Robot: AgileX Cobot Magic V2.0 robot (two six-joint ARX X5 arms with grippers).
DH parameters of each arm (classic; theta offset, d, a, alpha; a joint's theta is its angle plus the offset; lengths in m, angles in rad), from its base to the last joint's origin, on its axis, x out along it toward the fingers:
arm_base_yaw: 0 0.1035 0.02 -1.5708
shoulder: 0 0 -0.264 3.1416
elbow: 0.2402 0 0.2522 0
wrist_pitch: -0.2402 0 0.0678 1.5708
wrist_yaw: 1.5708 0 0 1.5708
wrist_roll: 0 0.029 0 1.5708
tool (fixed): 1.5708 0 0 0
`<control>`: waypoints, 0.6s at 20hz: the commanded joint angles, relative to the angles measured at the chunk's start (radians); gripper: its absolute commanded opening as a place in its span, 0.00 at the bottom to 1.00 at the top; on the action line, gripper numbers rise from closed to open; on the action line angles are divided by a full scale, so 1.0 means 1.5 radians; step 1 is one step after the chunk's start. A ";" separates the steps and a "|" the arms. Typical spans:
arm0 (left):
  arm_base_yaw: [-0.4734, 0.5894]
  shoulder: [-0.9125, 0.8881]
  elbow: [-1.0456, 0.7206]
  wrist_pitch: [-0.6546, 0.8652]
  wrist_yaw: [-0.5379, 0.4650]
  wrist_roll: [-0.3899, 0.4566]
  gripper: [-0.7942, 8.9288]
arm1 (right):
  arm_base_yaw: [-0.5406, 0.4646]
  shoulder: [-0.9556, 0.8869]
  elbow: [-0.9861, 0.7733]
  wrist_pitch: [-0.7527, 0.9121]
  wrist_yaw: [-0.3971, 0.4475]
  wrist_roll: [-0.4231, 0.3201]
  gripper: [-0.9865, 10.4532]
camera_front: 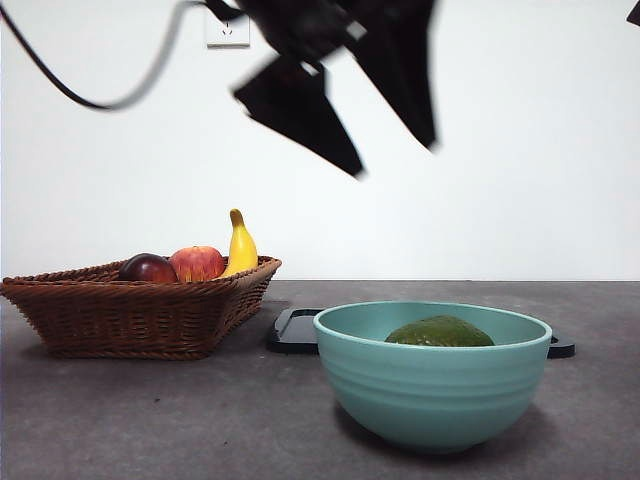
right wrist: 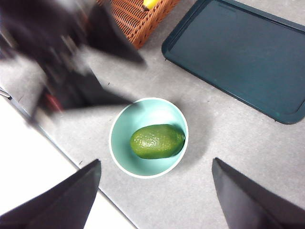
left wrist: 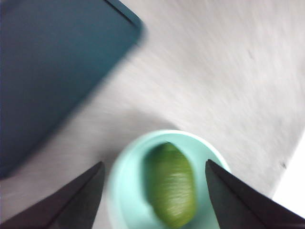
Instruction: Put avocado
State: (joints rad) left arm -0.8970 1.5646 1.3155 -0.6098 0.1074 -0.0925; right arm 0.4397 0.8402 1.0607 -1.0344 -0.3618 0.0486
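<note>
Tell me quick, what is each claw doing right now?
Left gripper: open, empty, above the bowl holding the avocado.
Right gripper: open, empty, higher up.

Avocado [camera_front: 440, 332]: lower part hidden by the near wall of the teal bowl [camera_front: 432, 390] in the front view; smeared in the left wrist view. Dark tray [camera_front: 292, 331]: mostly concealed behind the bowl. Left gripper [camera_front: 395, 160]: motion-blurred, cut off at the top edge. Banana [camera_front: 241, 246]: base hidden by the wicker basket [camera_front: 130, 312].
</note>
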 commanded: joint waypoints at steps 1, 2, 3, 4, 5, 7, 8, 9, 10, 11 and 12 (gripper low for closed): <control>0.031 -0.044 0.014 -0.019 0.000 -0.003 0.43 | 0.005 0.005 0.012 0.005 0.003 -0.003 0.41; 0.051 -0.067 0.013 -0.036 0.000 0.001 0.43 | 0.005 0.005 0.012 0.005 0.003 -0.003 0.41; 0.071 -0.087 0.013 -0.057 0.000 0.009 0.43 | 0.005 0.005 0.012 0.005 0.003 -0.003 0.41; 0.091 -0.108 0.011 -0.079 0.000 0.018 0.43 | 0.005 0.005 0.012 0.005 0.003 -0.003 0.41; 0.110 -0.127 0.006 -0.099 0.000 0.022 0.43 | 0.005 0.005 0.012 0.005 0.003 -0.003 0.41; 0.144 -0.169 -0.017 -0.121 0.001 0.024 0.43 | 0.005 0.005 0.012 0.005 0.003 -0.003 0.41; 0.155 -0.193 -0.039 -0.122 0.001 0.024 0.43 | 0.005 0.006 0.012 0.005 0.003 -0.003 0.41; 0.163 -0.219 -0.066 -0.122 0.005 0.024 0.43 | 0.005 0.006 0.012 0.005 0.003 -0.003 0.41; 0.166 -0.246 -0.097 -0.122 0.023 0.023 0.43 | 0.005 0.006 0.012 0.006 0.003 -0.003 0.41; 0.168 -0.272 -0.130 -0.122 0.053 0.020 0.43 | 0.005 0.007 0.012 0.005 0.003 -0.003 0.41; 0.168 -0.296 -0.161 -0.123 0.087 0.014 0.43 | 0.005 0.010 0.012 0.005 0.002 -0.002 0.41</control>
State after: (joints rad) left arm -0.6392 1.1110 1.0679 -0.7998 0.2276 -0.0692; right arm 0.4397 0.8436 1.0607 -1.0344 -0.3618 0.0486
